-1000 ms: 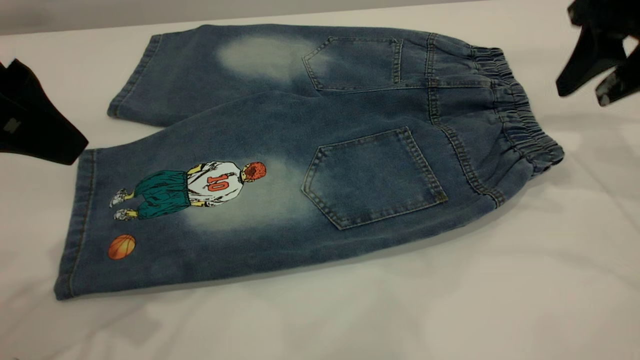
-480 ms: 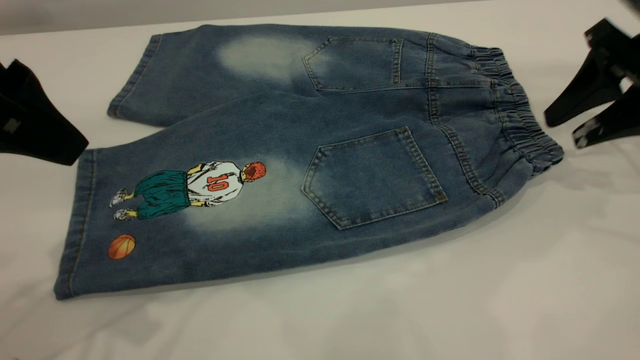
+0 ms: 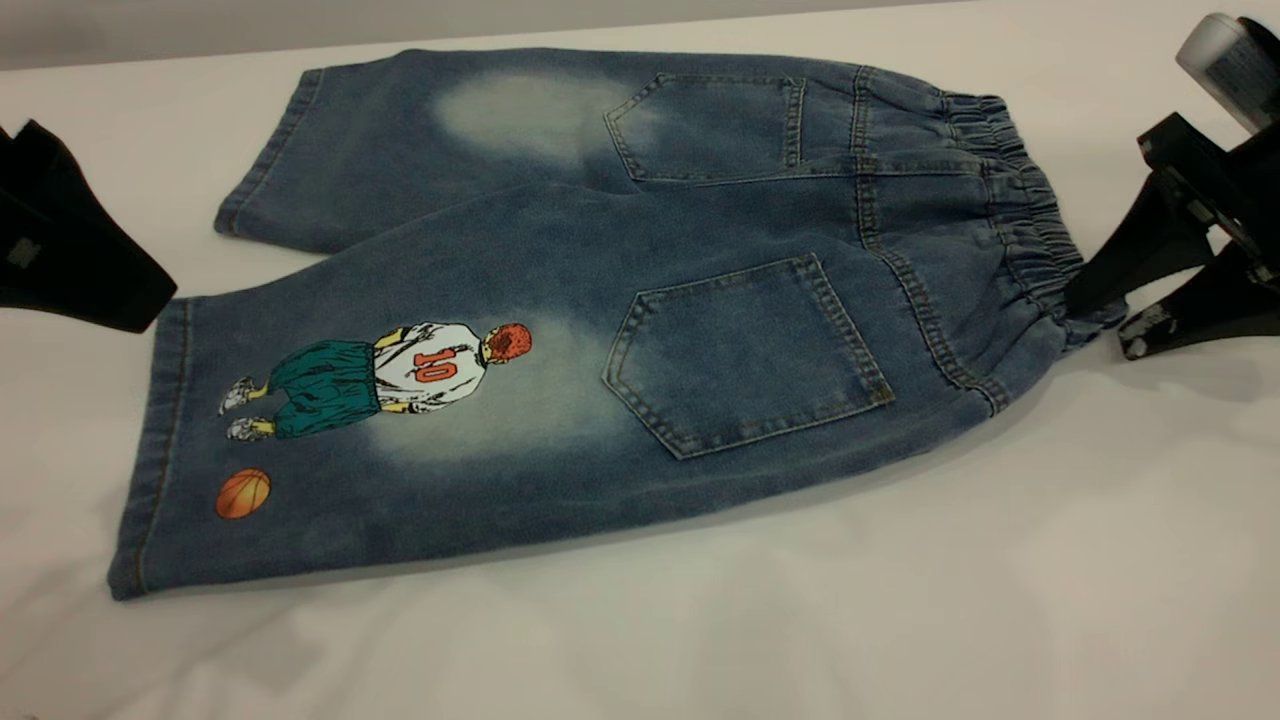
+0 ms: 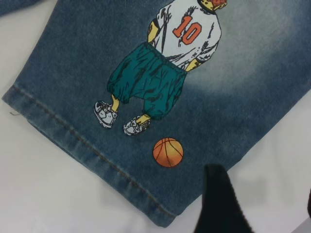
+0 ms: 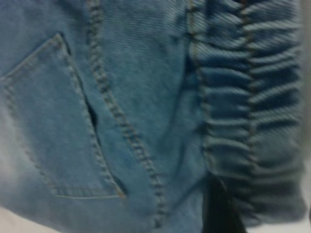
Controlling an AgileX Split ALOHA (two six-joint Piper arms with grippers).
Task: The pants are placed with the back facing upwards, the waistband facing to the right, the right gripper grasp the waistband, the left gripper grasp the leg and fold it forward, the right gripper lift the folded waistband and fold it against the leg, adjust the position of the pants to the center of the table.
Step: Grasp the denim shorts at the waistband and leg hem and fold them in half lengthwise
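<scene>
From my remote station: the pants lie flat and back-side up on the table, spread across the middle of the exterior view, both back pockets showing. The waistband runs along the 3 o'clock end of the garment; the two leg hems point toward 9 o'clock.

The leg with the number 10 basketball player print lies toward 7 o'clock, the orange ball printed close to its hem. The plain leg lies beyond it, toward 11 o'clock.

My right gripper sits at the 3 o'clock edge of the pants, low over the table, its two tapering fingers spread apart in a narrow V. The upper fingertip meets the ruffled band near its lower corner; the other fingertip lies just off the cloth on the table side. Nothing is clamped between them. In the right wrist view the gathered elastic fills the far side, with one dark fingertip against it.

My left gripper hangs at 9 o'clock, just beside the printed leg's hem and apart from the denim. From the exterior view I cannot tell how far its jaws stand apart. The left wrist view shows the hem, the ball and one black finger above the hem's corner.
</scene>
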